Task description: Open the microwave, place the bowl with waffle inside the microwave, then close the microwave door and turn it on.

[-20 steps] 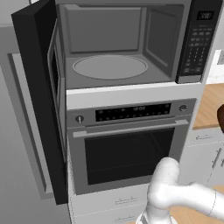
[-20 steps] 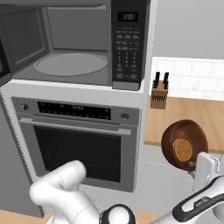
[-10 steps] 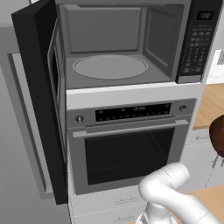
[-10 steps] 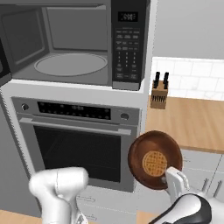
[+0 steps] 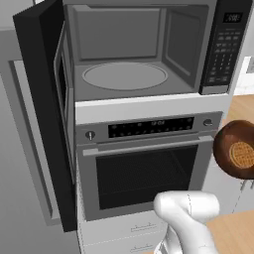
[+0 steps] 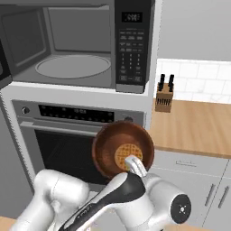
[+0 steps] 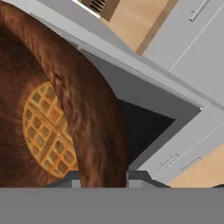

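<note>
The bowl (image 6: 122, 150) is cut off at the right edge of the left base view, and in the hand view its thick wall hides part of the waffle (image 7: 46, 131). The gripper (image 7: 99, 174) has its jaws narrowed onto the bowl's rim, holding it tilted in front of the oven (image 5: 144, 168), below and right of the open microwave (image 5: 134, 49), whose microwave door (image 5: 42, 99) stands swung out at the left.

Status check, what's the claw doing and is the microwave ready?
Claw shut on bowl rim, waffle inside. Microwave door open, turntable bare. Bowl in front of oven, below the cavity.
</note>
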